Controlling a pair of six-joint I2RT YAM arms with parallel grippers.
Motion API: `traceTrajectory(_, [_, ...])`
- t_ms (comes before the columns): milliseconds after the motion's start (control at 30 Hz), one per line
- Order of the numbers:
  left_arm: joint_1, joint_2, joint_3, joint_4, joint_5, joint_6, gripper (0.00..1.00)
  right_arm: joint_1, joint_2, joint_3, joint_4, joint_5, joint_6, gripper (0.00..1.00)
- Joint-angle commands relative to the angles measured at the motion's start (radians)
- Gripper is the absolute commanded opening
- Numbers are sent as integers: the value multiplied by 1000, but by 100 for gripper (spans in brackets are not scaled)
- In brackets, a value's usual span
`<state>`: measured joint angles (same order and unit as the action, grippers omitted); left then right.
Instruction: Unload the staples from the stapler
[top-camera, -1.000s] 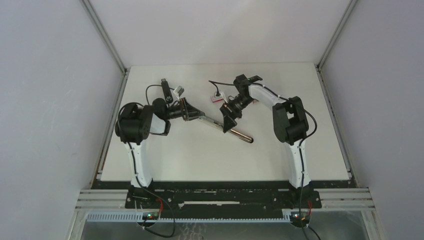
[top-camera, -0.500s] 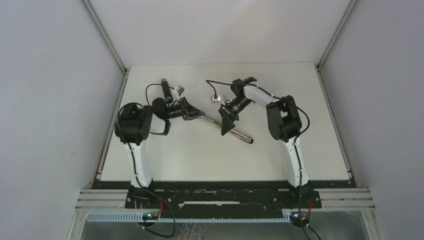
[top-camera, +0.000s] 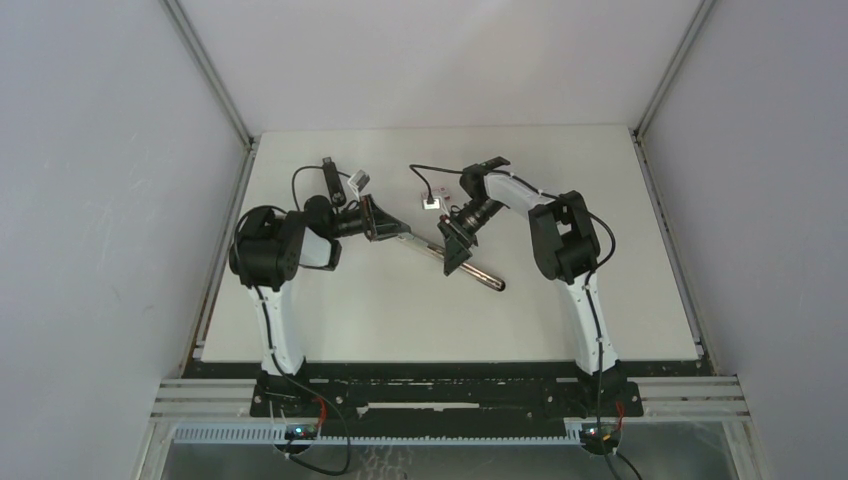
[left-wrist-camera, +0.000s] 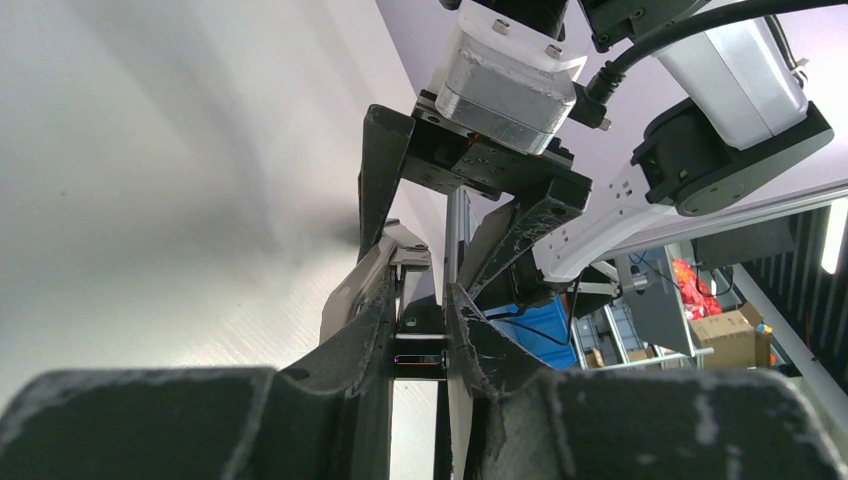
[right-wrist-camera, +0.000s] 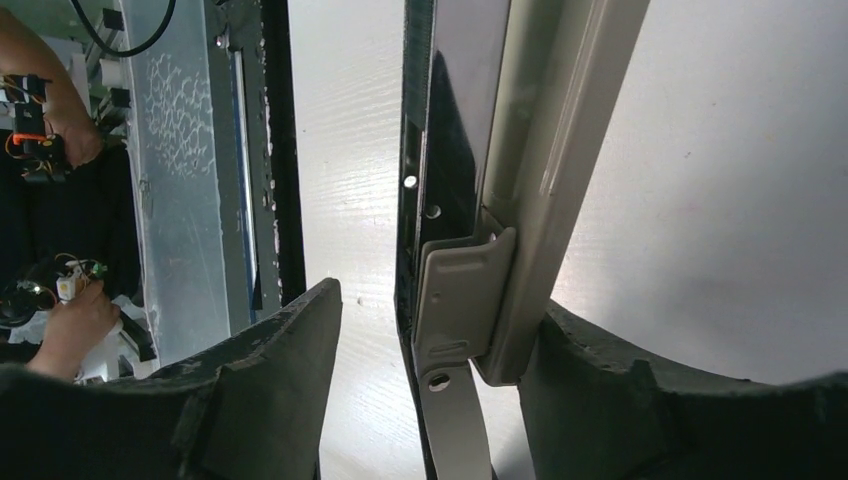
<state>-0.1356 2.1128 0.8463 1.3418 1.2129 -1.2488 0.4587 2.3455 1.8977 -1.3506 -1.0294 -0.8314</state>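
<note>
End of stapler (top-camera: 486, 277) is pinched by left gripper (top-camera: 376, 221); right gripper (right-wrist-camera: 436, 300) fingers are spread astride it. Print on box (top-camera: 432, 201) cannot be read.

Right gripper (right-wrist-camera: 435, 310) straddles the stapler (right-wrist-camera: 520, 150), jaws apart. The finger (right-wrist-camera: 270, 380) on the frame's left stands clear of it, white worktop (right-wrist-camera: 700, 150) showing in the gap. The other finger (right-wrist-camera: 620, 400) sits against the stapler's pale rail. Between them lies a pale latch piece (right-wrist-camera: 460, 290). A metal frame rail (right-wrist-camera: 180, 150) lines the worktop's edge.
</note>
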Motion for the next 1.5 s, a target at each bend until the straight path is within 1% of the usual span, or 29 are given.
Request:
traceTrajectory(0, [-4, -59, -10, 71, 7, -15, 1, -3, -5, 11, -31, -34, -47, 60])
traceTrajectory(67, [-3, -59, -9, 71, 8, -14, 1, -3, -5, 10, -30, -36, -50, 58])
traceTrajectory(133, [-4, -58, -9, 71, 7, -14, 1, -6, -5, 13, -30, -44, -50, 53])
traceTrajectory(333, [-6, -55, -10, 72, 9, -14, 1, -11, 7, 38, -45, -69, -46, 49])
traceTrajectory(467, [-9, -56, -9, 71, 9, -11, 3, -12, 17, 57, -65, -90, -46, 41])
traceTrajectory(500, [-9, -55, -11, 71, 10, -11, 4, -13, 18, 59, -69, -95, -44, 40])
traceTrajectory(567, [-9, -55, -11, 71, 9, -11, 6, -11, 18, 60, -73, -99, -45, 34])
traceTrajectory(667, [-9, -54, -11, 71, 10, -12, 9, -14, 19, 60, -79, -99, -46, 30])
traceTrajectory(733, [-10, -53, -10, 71, 11, -12, 13, -13, 21, 60, -86, -99, -51, 25])
traceTrajectory(833, [-10, -53, -8, 71, 12, -14, 20, -14, 25, 61, -98, -98, -58, 23])
traceTrajectory(933, [-9, -54, -6, 71, 15, -18, 28, -15, 24, 64, -111, -101, -71, 16])
traceTrajectory(1000, [-9, -57, -4, 71, 18, -21, 34, -16, 18, 66, -117, -104, -75, 16])
traceTrajectory(1067, [-4, -56, -1, 71, 17, -24, 42, -20, 12, 64, -118, -106, -78, 15])
traceTrajectory(1167, [8, -55, 0, 73, 15, -30, 51, -23, 5, 62, -126, -110, -87, 14])
traceTrajectory(1367, [41, -48, 2, 71, 8, -42, 59, -24, 3, 58, -141, -108, -99, 13])
traceTrajectory(1400, [47, -47, 2, 71, 7, -43, 62, -24, 3, 57, -142, -109, -100, 12])
traceTrajectory(1467, [56, -45, 2, 71, 5, -43, 63, -23, 1, 54, -143, -109, -102, 7])
